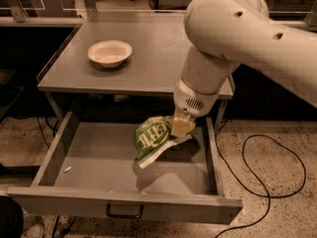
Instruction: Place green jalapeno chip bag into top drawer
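Note:
The green jalapeno chip bag [152, 139] is dark green with pale lettering and a white edge. It hangs tilted in the air over the right part of the open top drawer [124, 208], above its floor, casting a shadow below. My gripper [179, 128] is shut on the bag's right end, just under the table's front edge. The drawer is pulled fully out, with its flat grey front panel and dark handle [124, 213] toward the camera.
A cream round bowl [110, 52] sits on the grey tabletop [148, 58] at the left. My large white arm [233, 38] crosses above the table's right side. A black cable [267, 182] loops on the speckled floor at the right. A small scrap [67, 169] lies in the drawer's left.

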Controlling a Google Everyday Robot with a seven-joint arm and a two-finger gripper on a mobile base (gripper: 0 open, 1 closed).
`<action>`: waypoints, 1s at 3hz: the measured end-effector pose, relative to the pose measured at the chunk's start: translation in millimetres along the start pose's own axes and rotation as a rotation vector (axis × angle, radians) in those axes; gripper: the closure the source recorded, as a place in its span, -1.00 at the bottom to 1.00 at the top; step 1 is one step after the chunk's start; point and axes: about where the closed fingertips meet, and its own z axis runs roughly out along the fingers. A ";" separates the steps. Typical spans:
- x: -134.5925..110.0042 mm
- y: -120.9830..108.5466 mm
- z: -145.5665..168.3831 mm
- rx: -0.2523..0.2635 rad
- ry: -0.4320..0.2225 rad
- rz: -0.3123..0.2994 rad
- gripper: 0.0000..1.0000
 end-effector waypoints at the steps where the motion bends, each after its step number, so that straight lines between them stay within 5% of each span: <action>1: -9.5 16.7 37.5 -0.074 0.012 -0.011 1.00; 3: -10.1 22.3 68.1 -0.117 0.019 0.014 1.00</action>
